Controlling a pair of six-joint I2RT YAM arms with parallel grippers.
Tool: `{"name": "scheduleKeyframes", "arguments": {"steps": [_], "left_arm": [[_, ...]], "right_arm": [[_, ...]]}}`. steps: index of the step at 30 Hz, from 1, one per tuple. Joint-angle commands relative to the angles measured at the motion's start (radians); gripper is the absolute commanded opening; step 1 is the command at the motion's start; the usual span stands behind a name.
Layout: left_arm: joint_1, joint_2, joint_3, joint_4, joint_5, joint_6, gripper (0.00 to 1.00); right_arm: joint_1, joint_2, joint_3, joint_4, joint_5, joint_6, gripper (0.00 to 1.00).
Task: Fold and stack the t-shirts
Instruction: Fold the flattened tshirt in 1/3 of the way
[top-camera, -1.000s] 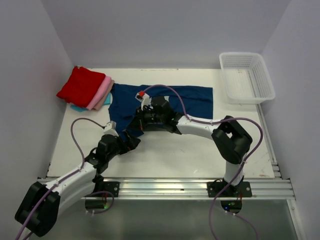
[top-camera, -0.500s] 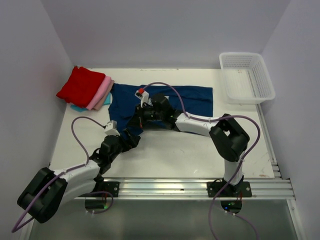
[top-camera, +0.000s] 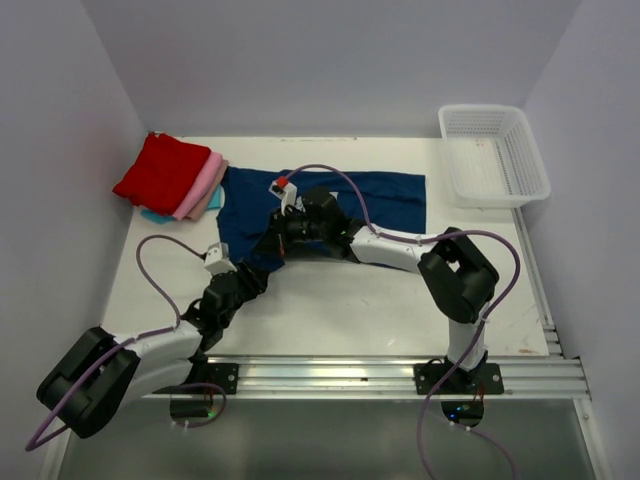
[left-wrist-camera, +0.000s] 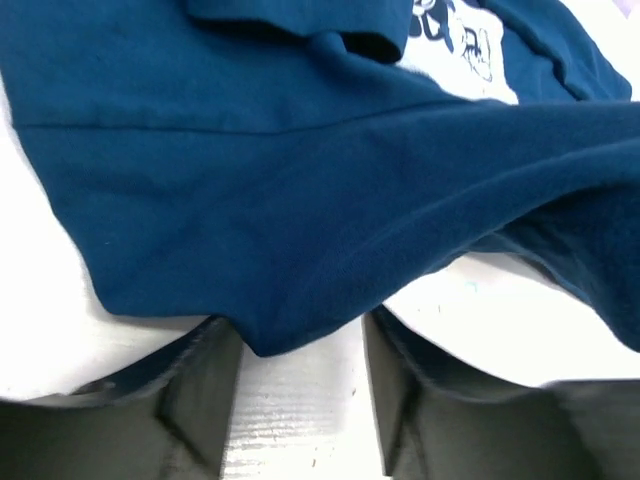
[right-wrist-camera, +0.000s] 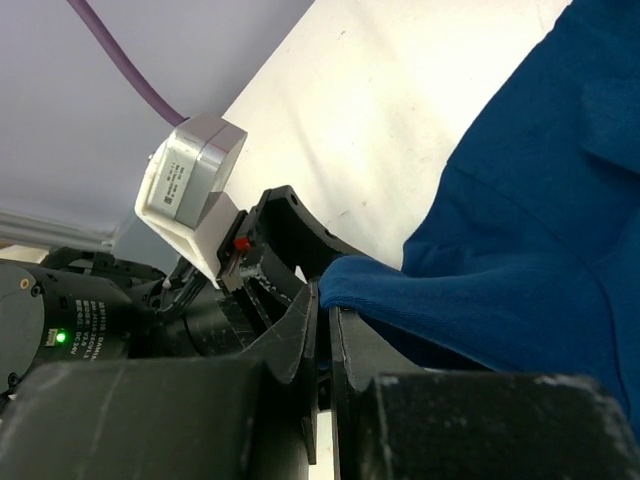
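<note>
The navy t-shirt (top-camera: 385, 195) lies spread across the table's middle back, and its pale print (left-wrist-camera: 460, 45) shows in the left wrist view. My right gripper (top-camera: 274, 246) is shut on the shirt's near-left corner (right-wrist-camera: 400, 285) and holds it lifted; the right gripper (right-wrist-camera: 323, 305) shows its jaws pressed together on the cloth edge. My left gripper (top-camera: 256, 278) sits just below that corner. In its wrist view the left gripper (left-wrist-camera: 300, 345) has its fingers (left-wrist-camera: 195, 395) apart, with the navy corner tip (left-wrist-camera: 272, 335) hanging between them. Folded red (top-camera: 160, 172), pink (top-camera: 207, 185) and teal (top-camera: 154, 215) t-shirts are stacked at the far left.
A white mesh basket (top-camera: 493, 155) stands at the far right corner. White walls close in the table on three sides. The metal rail (top-camera: 330, 375) with both arm bases runs along the near edge.
My left arm has reached further under the lifted corner. My right gripper has stayed in place, still holding the navy cloth.
</note>
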Motion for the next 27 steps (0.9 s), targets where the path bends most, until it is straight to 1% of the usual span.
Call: {"name": "scheduleKeyframes", "arguments": {"steps": [1, 3, 4, 6, 8, 9, 11, 12, 13, 15, 16, 17, 18, 21, 22, 24, 27], "left_arm": [[-0.011, -0.014, -0.081, 0.102, -0.098, 0.029, 0.52], [-0.011, -0.020, -0.090, 0.112, -0.111, 0.031, 0.47], [-0.011, -0.023, -0.095, 0.117, -0.114, 0.032, 0.43], [-0.012, -0.026, -0.097, 0.125, -0.118, 0.035, 0.39], [-0.012, -0.026, -0.097, 0.125, -0.125, 0.034, 0.26], [-0.012, -0.025, -0.097, 0.125, -0.128, 0.032, 0.14], [-0.011, -0.025, -0.094, 0.114, -0.132, 0.028, 0.01], [-0.012, -0.028, -0.092, 0.108, -0.134, 0.026, 0.00], [-0.012, -0.059, -0.077, 0.061, -0.128, 0.027, 0.00], [-0.012, -0.075, -0.064, 0.041, -0.125, 0.029, 0.00], [-0.012, -0.093, -0.063, -0.007, -0.123, 0.029, 0.00], [-0.011, -0.136, -0.063, -0.033, -0.122, 0.032, 0.00], [-0.012, -0.161, -0.022, -0.061, -0.112, 0.035, 0.00], [-0.012, -0.257, 0.044, -0.240, -0.085, 0.040, 0.00], [-0.012, -0.299, 0.060, -0.275, -0.079, 0.040, 0.00], [-0.012, -0.334, 0.113, -0.381, -0.057, 0.041, 0.00], [-0.012, -0.379, 0.179, -0.488, -0.011, 0.043, 0.00]], "right_arm": [[0.000, -0.025, -0.007, 0.056, -0.032, 0.009, 0.00], [-0.001, -0.027, -0.016, 0.064, -0.032, 0.012, 0.00], [0.000, -0.027, -0.019, 0.065, -0.037, 0.015, 0.00], [0.000, -0.025, -0.025, 0.072, -0.038, 0.015, 0.00], [-0.001, -0.027, -0.033, 0.075, -0.040, 0.016, 0.00], [-0.001, -0.027, -0.033, 0.078, -0.040, 0.016, 0.00], [-0.001, -0.028, -0.038, 0.078, -0.040, 0.016, 0.00], [-0.003, -0.028, -0.041, 0.078, -0.038, 0.016, 0.00], [-0.011, -0.034, -0.053, 0.076, -0.035, 0.015, 0.00], [-0.012, -0.036, -0.056, 0.075, -0.032, 0.012, 0.00], [-0.017, -0.039, -0.064, 0.073, -0.029, 0.009, 0.00], [-0.020, -0.042, -0.067, 0.067, -0.025, 0.007, 0.00], [-0.023, -0.043, -0.074, 0.062, -0.022, -0.001, 0.00], [-0.044, -0.040, -0.082, 0.038, 0.001, -0.024, 0.00], [-0.049, -0.042, -0.081, 0.026, 0.009, -0.033, 0.00], [-0.058, -0.039, -0.082, -0.003, 0.032, -0.059, 0.00], [-0.084, -0.034, -0.077, -0.042, 0.058, -0.088, 0.00]]}}
